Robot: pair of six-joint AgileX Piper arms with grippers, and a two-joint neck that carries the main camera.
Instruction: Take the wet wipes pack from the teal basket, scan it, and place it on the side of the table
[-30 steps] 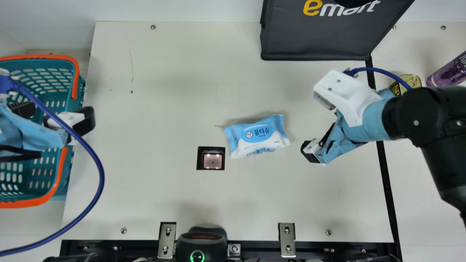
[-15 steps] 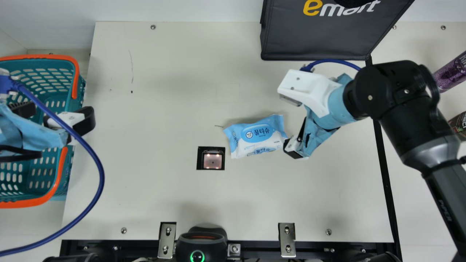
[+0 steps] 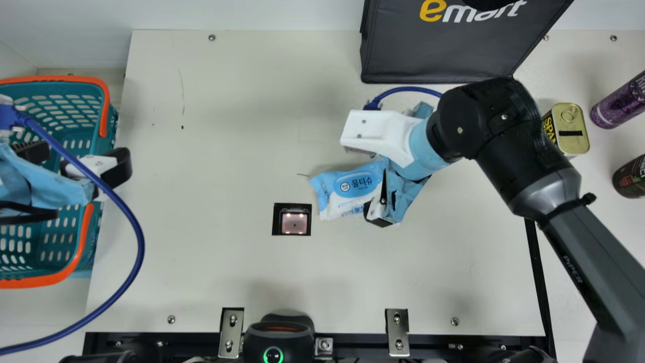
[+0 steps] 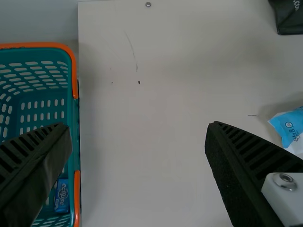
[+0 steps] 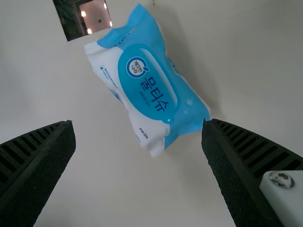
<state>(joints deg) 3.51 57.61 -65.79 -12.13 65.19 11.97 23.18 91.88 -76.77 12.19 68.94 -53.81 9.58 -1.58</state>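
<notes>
My left gripper [image 3: 80, 159] is over the teal basket [image 3: 105, 113] in the main view; the left wrist view has this gripper [image 4: 139, 137] open with nothing between its fingers. The blue and white wet wipes pack [image 3: 342, 194] lies on the table just right of the scanner window [image 3: 294, 223]. Above the pack's right end is my right gripper [image 3: 375, 214], which hides part of it. In the right wrist view the gripper [image 5: 138, 132] stands open, its fingers wide apart, and the pack [image 5: 151, 92] lies just beyond their tips.
A dark bag [image 3: 438, 55] stands at the table's back. On the right are a yellow can [image 3: 572, 136], a purple bottle [image 3: 622, 101] and a dark can [image 3: 632, 177]. A black scanner device [image 3: 278, 335] sits at the front edge. Inside the basket is a small blue packet [image 4: 62, 195].
My right gripper has moved left from beside the pack to over its right end. The left arm and the pack have kept still.
</notes>
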